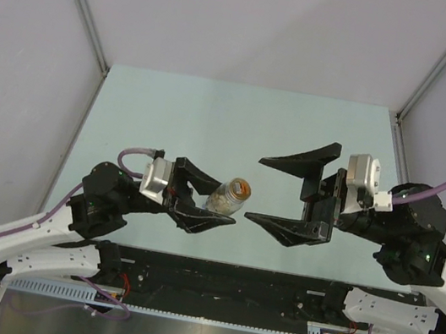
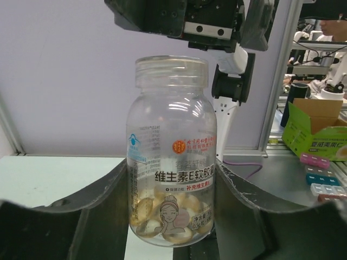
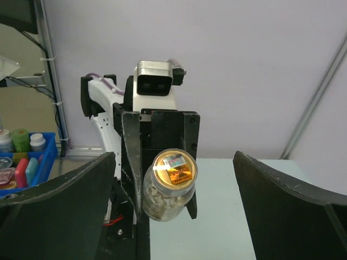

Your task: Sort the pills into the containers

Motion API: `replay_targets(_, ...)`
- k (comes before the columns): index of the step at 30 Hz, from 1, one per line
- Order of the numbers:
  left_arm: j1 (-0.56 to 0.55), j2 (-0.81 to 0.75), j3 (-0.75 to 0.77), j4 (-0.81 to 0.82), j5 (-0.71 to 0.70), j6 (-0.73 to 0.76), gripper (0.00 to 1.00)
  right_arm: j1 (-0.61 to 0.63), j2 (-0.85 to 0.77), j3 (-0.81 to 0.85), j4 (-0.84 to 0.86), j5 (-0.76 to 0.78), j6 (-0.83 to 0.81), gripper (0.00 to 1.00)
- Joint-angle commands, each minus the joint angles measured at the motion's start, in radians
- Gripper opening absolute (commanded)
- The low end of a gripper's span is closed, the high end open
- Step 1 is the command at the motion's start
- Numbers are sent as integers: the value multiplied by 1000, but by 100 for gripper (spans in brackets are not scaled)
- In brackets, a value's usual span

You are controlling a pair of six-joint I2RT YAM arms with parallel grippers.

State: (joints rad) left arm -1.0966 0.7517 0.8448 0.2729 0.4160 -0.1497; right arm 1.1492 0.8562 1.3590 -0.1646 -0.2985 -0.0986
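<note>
My left gripper (image 1: 225, 203) is shut on the stubby clear jar (image 1: 228, 195) and holds it above the table, tilted with its orange-gold top toward the right arm. In the left wrist view the jar (image 2: 171, 157) stands between both fingers, with several golden pills (image 2: 162, 219) at its bottom. My right gripper (image 1: 255, 188) is wide open and empty, facing the jar's top from a short way off. In the right wrist view the jar (image 3: 168, 187) sits a short way ahead of my open right fingers (image 3: 70, 200). The blue-capped vial is out of view. I see no loose pills on the table.
The pale green table (image 1: 238, 127) is bounded by grey walls on three sides. Off the table, a green carton (image 2: 314, 132) and pill organiser boxes (image 2: 320, 173) show on one side. A blue bin of bottles (image 3: 24, 160) shows on the other.
</note>
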Motion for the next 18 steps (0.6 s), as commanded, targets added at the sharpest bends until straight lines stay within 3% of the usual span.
replay_targets(1,0,-9,37,54,63,-8,0,-6,26,2,16,-96,19,94)
replay_targets(18,0,-12,19,100,95,-28,0,-9,93,2,88,-171,68,75)
